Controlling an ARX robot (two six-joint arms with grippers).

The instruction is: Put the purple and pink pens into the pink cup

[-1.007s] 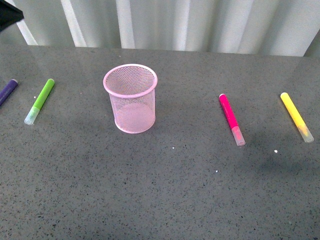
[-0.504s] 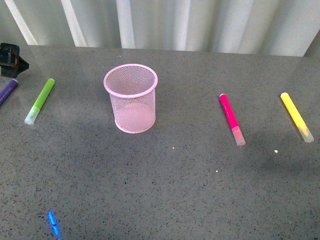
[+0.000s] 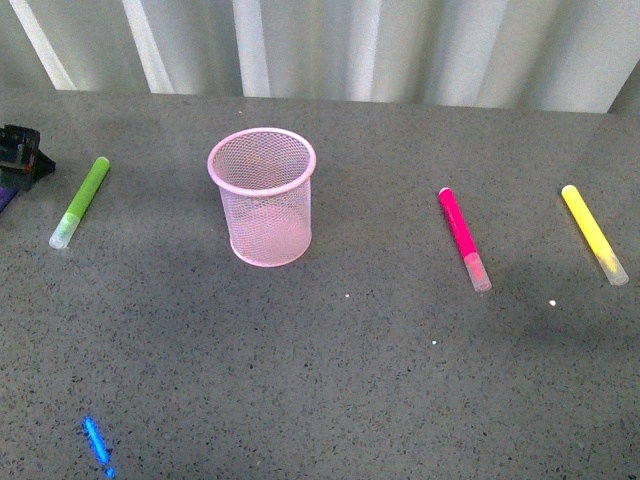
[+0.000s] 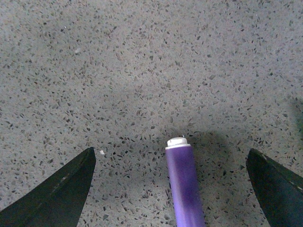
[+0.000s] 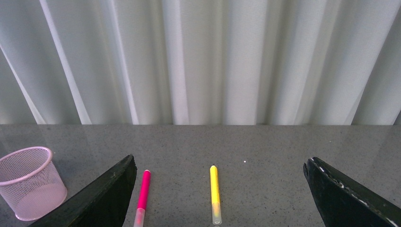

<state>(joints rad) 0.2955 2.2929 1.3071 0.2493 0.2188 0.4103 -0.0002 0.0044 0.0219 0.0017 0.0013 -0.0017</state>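
Observation:
The pink cup stands upright and empty left of the table's middle; it also shows in the right wrist view. The pink pen lies flat to its right, seen too in the right wrist view. The purple pen lies on the table at the far left, its end between the wide-open jaws of my left gripper, untouched. In the front view that gripper sits at the left edge and covers most of the purple pen. My right gripper is open and empty, held above the table.
A lime-green marker lies between the left gripper and the cup. A yellow marker lies right of the pink pen. A blue light spot shows near the front left. A white curtain hangs behind the table.
My left gripper has come down at the far left onto the purple pen, which it now mostly hides in the front view. The pens and cup have not moved.

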